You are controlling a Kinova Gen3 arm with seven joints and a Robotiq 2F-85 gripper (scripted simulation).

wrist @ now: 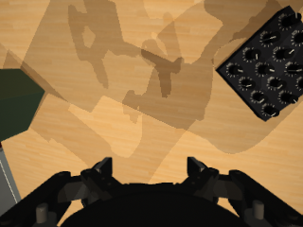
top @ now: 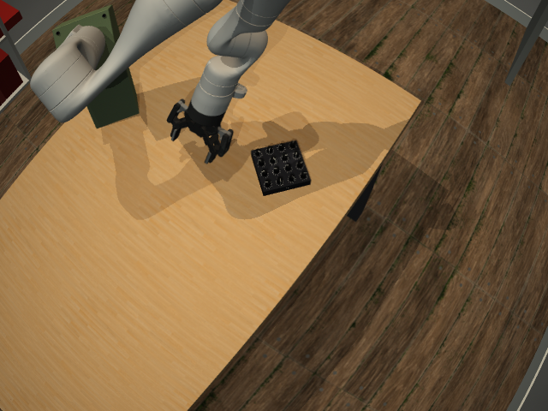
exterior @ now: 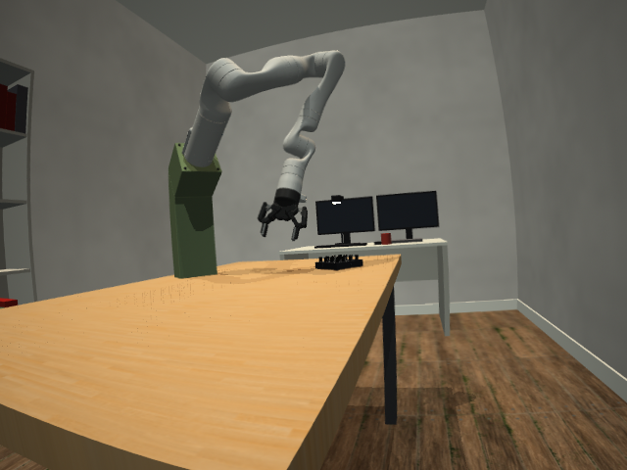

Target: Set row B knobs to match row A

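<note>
The knob box [top: 280, 167] is a black square block with four rows of small black knobs, each with a white line. It stands on the wooden table near the far right edge. It also shows in the exterior view [exterior: 338, 262] and at the upper right of the wrist view [wrist: 267, 80], partly cut off by the frame edge. My gripper [top: 199, 139] is open and empty. It hangs well above the table, to the left of the box and apart from it, also seen in the exterior view [exterior: 281, 228]. The knob names and marks are too small to read.
The green arm pedestal [top: 108, 70] stands at the table's back left corner, also in the wrist view [wrist: 16, 101]. The table's curved right edge [top: 380, 163] lies to the right of the box. A white desk with two monitors [exterior: 377, 214] stands beyond the table.
</note>
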